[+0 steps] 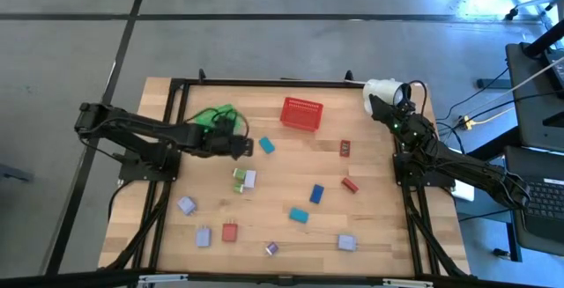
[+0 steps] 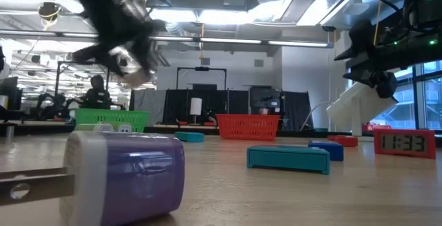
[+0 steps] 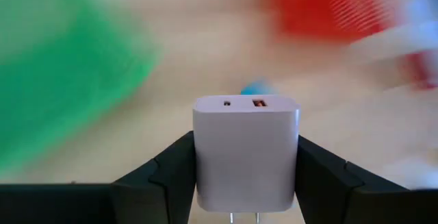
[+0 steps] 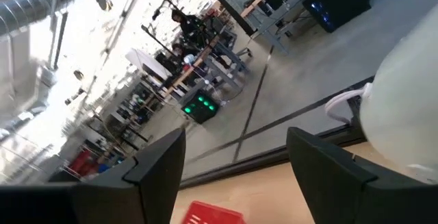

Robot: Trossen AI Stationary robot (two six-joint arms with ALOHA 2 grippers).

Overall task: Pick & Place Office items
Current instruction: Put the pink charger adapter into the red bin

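My left gripper (image 1: 242,146) hovers just right of the green mesh basket (image 1: 214,117), shut on a white USB wall charger (image 3: 245,148). In the low view this arm (image 2: 124,39) is blurred and high above the table. Small office items lie flat on the wood: a teal block (image 1: 266,146), a green-and-white piece (image 1: 244,180), a blue block (image 1: 316,194), another teal block (image 1: 299,215), a red piece (image 1: 350,184) and a lavender charger (image 1: 186,205). My right gripper (image 4: 233,176) is open with nothing between its fingers, near the far right corner (image 1: 381,105). My left gripper pinches the white charger between its two fingers (image 3: 171,176), which lie on its two opposite side faces (image 3: 200,162). The face with the USB ports (image 3: 243,103) points away from the wrist, and the prongs (image 3: 243,217) point back toward it. The charger is lifted clear of the table.
The red mesh basket (image 1: 301,114) stands right of the green one near the far edge. A red digital clock (image 1: 345,148) lies to its right. More lavender and red pieces (image 1: 216,233) and a purple one (image 1: 271,248) lie along the near edge. A white device (image 1: 382,87) stands at the far right corner.
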